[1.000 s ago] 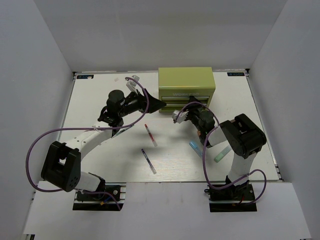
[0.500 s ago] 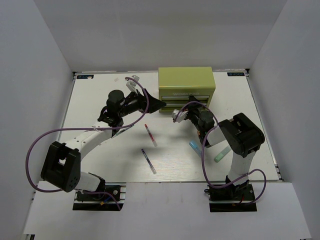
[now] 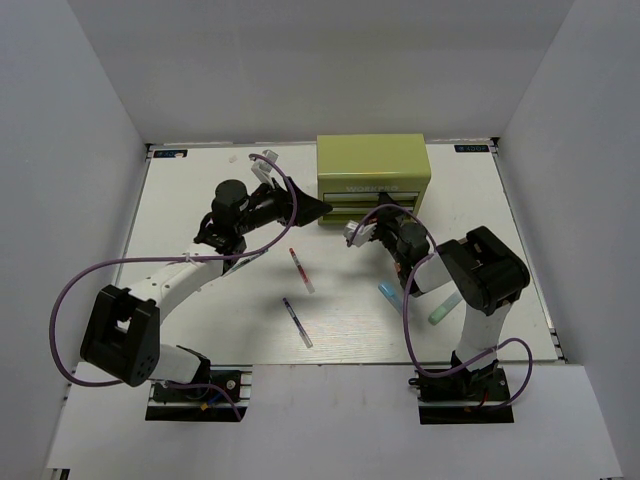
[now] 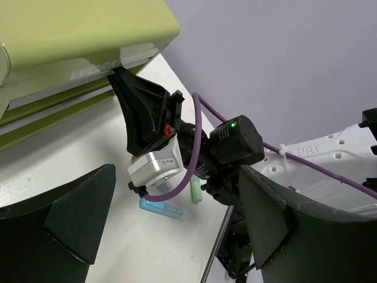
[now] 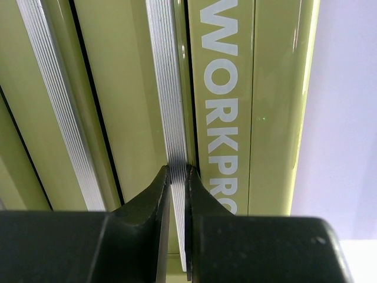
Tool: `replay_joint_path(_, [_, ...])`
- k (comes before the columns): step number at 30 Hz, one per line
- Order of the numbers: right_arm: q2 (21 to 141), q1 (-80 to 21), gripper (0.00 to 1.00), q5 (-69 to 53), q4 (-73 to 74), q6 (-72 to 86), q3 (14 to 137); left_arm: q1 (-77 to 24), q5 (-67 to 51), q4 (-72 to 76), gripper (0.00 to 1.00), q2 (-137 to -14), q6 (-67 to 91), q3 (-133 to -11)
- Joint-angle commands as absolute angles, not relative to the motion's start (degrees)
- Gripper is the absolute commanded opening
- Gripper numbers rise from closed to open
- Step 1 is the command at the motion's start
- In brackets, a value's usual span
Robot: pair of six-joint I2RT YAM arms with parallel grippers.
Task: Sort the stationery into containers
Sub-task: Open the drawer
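The tabletop [image 3: 180,190] is a flat white board, matte and bare at its far-left corner. Over its left half the left gripper [image 3: 320,208] hangs with its tip aimed at the tool chest's left front. Its black, wedge-shaped fingers [image 4: 76,218] are spread wide with nothing between them.

Toward the middle lie two thin pens, both slanting the same way. The red-tipped pen [image 3: 301,270] is slim and pale-barrelled, and the purple-tipped pen [image 3: 297,322] lies nearer the arm bases, apart from it.

The tool chest [image 3: 372,160] stands at the far edge, right of centre. It is a boxy olive yellow-green metal case with a smooth painted top and white block lettering across the front. Two ribbed silver handles run along its drawer fronts. Both drawers look shut from above, so nothing inside can be seen.

The right gripper [image 5: 177,177] is at the chest's front face. Its dark fingers [image 5: 154,200] are pressed nearly together, pinching the thin edge of the upper drawer handle [image 5: 168,88]; the lower drawer handle [image 5: 56,106] is untouched.

Further right, beside the right arm, a short blue marker [image 3: 390,295] lies on the tabletop. The pale green stick [image 3: 438,312] is a stubby translucent rod just beyond it, near but not touching.
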State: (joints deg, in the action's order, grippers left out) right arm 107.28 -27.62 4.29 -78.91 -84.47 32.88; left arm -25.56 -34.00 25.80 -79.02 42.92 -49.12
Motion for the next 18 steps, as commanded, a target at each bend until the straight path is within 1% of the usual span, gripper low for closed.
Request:
replay_joint_path(1, [105.9, -26.5, 0.00, 7.3, -108.1, -81.0, 30.2, -25.2, -35.0, 27.0, 0.94, -76.6, 42.5, -48.7])
replay_joint_path(7, [104.1, -26.6, 0.00, 6.9, -108.2, -80.6, 27.3, -25.2, -35.0, 27.5, 0.94, -79.6, 43.0, -49.5])
replay_joint_path(14, [101.1, -27.2, 0.00, 6.7, -108.2, -80.5, 24.1, -25.2, -36.1, 30.3, 0.94, -84.8, 43.0, -53.9])
replay_joint_path(18, [99.3, -27.7, 0.00, 6.5, -108.1, -80.0, 21.8, -25.2, -36.1, 30.9, 0.94, -84.8, 43.5, -54.4])
